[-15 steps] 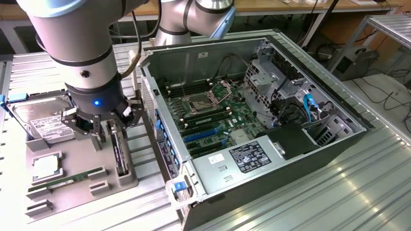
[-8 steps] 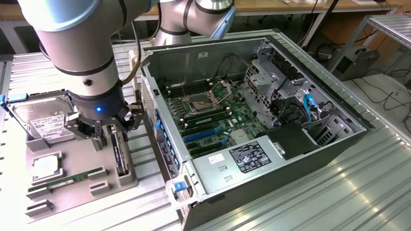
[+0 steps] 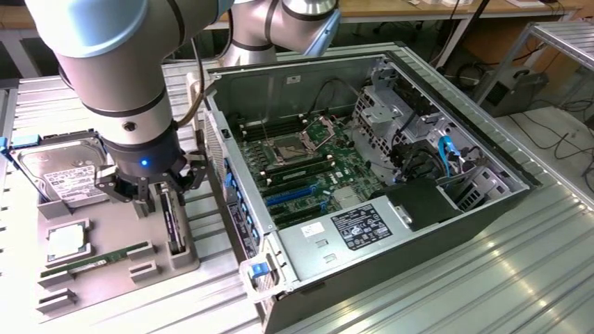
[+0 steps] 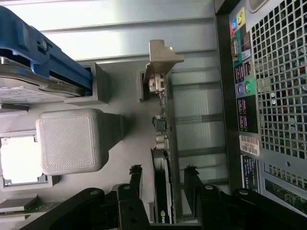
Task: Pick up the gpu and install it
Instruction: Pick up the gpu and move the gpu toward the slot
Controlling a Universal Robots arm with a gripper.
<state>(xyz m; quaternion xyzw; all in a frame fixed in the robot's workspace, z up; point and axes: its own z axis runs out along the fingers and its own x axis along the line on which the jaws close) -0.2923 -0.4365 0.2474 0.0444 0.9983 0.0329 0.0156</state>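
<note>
The gpu (image 4: 163, 191) is a thin black card with a silvery bracket (image 4: 161, 60) at one end. It stands on edge in a slot of the grey holder tray (image 3: 111, 285). In the exterior view the gpu (image 3: 172, 224) shows just below my gripper (image 3: 154, 198), which hangs low over the tray. In the wrist view my gripper (image 4: 163, 175) is open and straddles the card. One finger (image 4: 135, 178) stands on each side of it, with a small gap to the card on both sides.
The open computer case (image 3: 399, 90) lies at the exterior view's right, with the motherboard and blue slots (image 3: 288, 196) exposed. The tray also carries a silver hard drive (image 3: 60, 175), a processor (image 3: 67, 241) and a green memory stick (image 3: 97, 259).
</note>
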